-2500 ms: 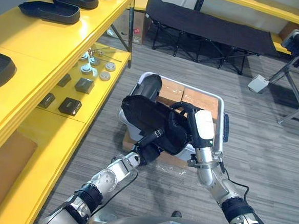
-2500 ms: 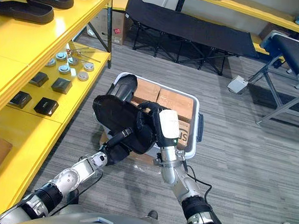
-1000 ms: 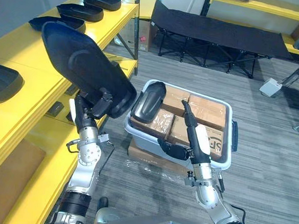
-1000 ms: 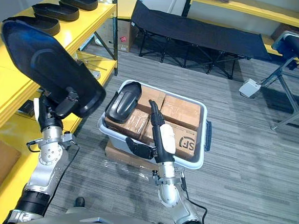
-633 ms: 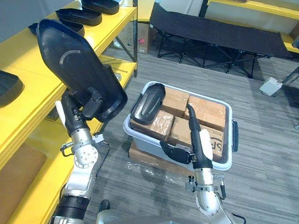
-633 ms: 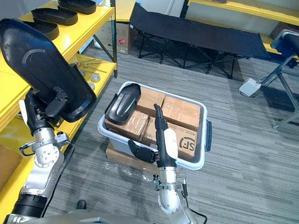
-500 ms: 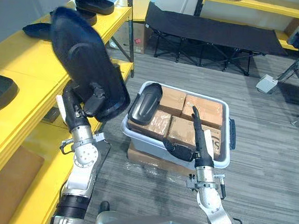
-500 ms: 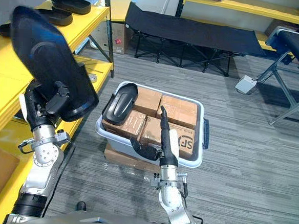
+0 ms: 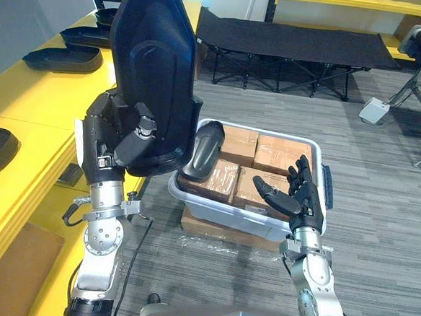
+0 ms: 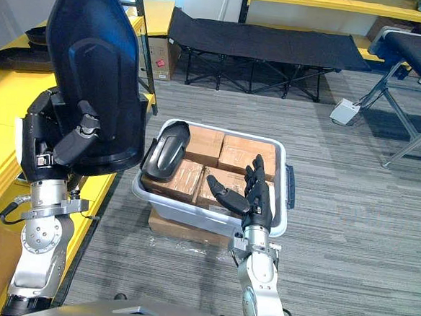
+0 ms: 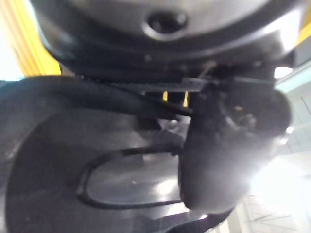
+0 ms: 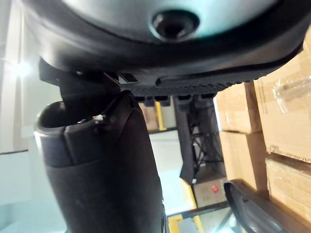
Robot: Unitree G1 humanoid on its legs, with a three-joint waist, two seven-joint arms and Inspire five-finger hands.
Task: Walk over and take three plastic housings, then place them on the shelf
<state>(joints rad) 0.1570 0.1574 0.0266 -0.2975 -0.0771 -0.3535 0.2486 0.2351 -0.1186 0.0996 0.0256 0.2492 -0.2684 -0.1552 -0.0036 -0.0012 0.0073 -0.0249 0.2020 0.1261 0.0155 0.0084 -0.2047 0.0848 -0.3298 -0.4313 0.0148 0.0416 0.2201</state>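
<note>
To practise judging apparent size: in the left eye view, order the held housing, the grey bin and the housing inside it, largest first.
Tied first: held housing and bin, alike; the housing's nearness makes it unsure.
Last: housing in the bin.

The housing (image 9: 155, 67) in my left hand (image 9: 118, 141) is black plastic, smooth with a dull sheen. The bin (image 9: 225, 206) is pale plastic, glossy at the rim; its boxes (image 9: 279, 152) are matt brown cardboard. The shelf (image 9: 34, 102) looks smooth, painted yellow. The cot (image 9: 291, 41) is black cloth.

Grey striped floor (image 9: 380, 213), yellow shelving (image 9: 26, 109) along the left, a black folding cot (image 9: 298, 41) at the back.
</note>
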